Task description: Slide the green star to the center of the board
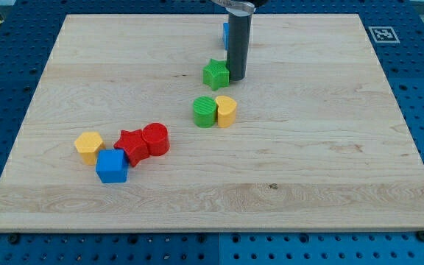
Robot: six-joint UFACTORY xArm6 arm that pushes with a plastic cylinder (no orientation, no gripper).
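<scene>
The green star lies on the wooden board, above the board's middle and a little toward the view's top. My tip stands right beside it on its right side, touching or nearly touching it. The dark rod rises from there to the view's top edge.
A green cylinder and a yellow block sit side by side just below the star. A blue block is partly hidden behind the rod. At lower left lie a yellow block, a blue cube, a red star and a red cylinder.
</scene>
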